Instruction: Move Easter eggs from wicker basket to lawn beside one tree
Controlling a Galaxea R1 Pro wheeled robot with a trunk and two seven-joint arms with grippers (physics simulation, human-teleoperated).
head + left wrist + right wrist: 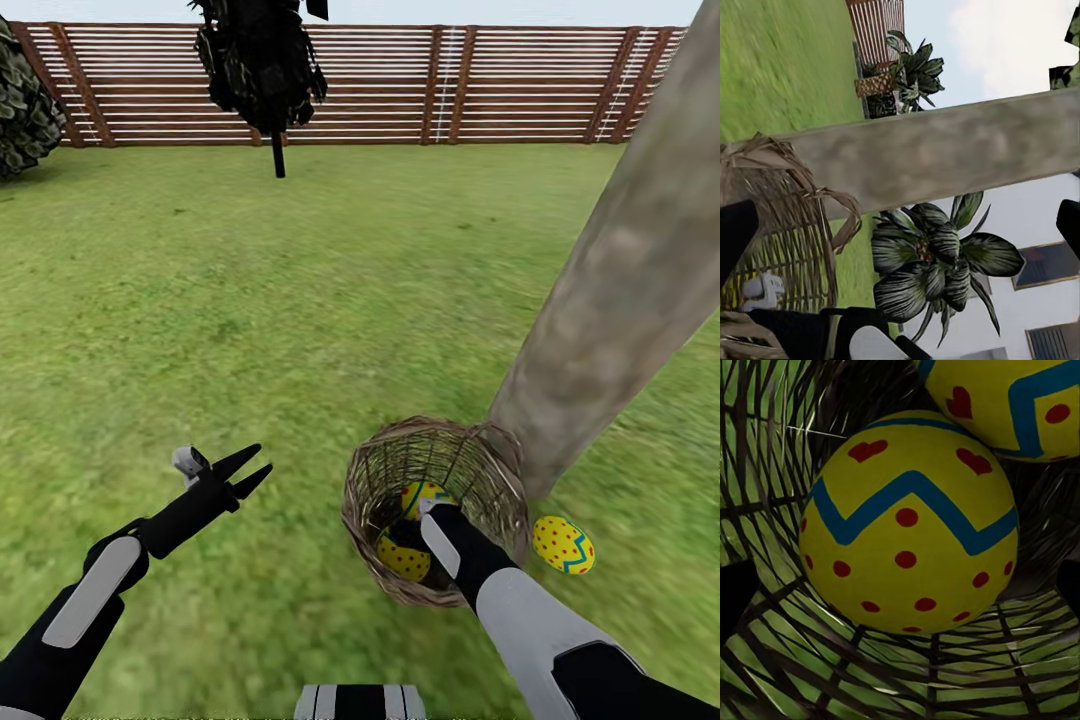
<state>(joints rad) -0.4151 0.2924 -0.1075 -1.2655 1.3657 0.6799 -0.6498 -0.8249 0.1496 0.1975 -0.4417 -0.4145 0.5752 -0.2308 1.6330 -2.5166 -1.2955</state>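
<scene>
Right gripper reaches into the basket for an egg (grasp unclear); left gripper idles, unclenched, lower left.

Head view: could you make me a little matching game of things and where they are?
Things:
1. egg
2. basket
3. left gripper
4. fence

Places:
A. far edge of the lawn
B. at the tree's foot, two eggs inside
C. on the grass beside the basket
D. over open grass, holding nothing

Pairs: 1-C, 2-B, 3-D, 4-A
</scene>
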